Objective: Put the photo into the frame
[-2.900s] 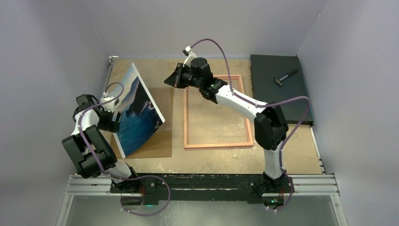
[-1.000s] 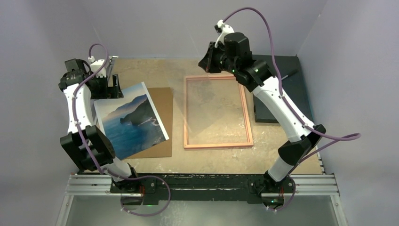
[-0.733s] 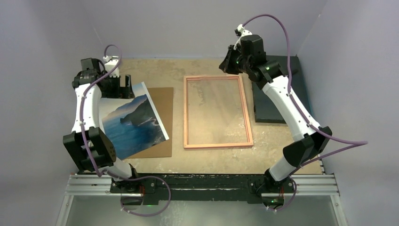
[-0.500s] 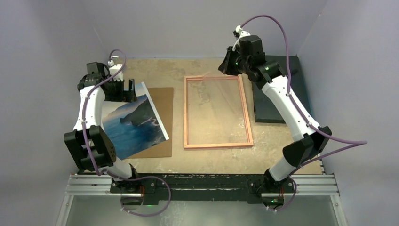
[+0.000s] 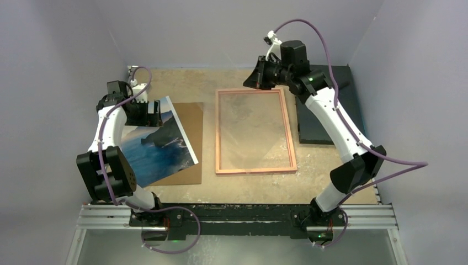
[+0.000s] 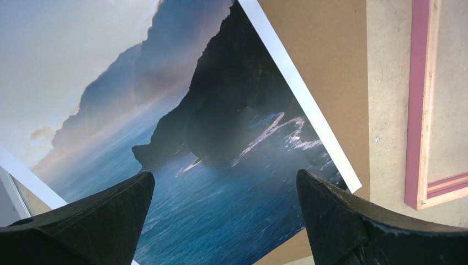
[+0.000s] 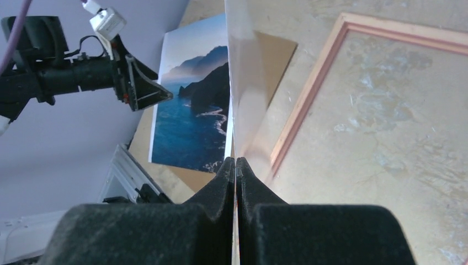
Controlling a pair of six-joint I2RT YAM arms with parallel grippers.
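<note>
Left end effector (image 6: 225, 179) wide — over photo (image 6: 165, 110); right end effector (image 7: 235, 163) pinching clear pane (image 7: 240, 55) — at frame (image 5: 218, 132) far edge

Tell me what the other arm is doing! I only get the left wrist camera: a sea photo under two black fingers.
Observer: The right gripper is pinched shut on a thin clear pane, by the frame's far end.
Operator: Is anything inside the frame?
Observer: No. Only table shows through it; the photo lies tilted on a brown board left of it.
Operator: Are my fingers touching the photo?
Observer: From above, the left gripper sits open over the photo's far edge; contact can't be judged.
</note>
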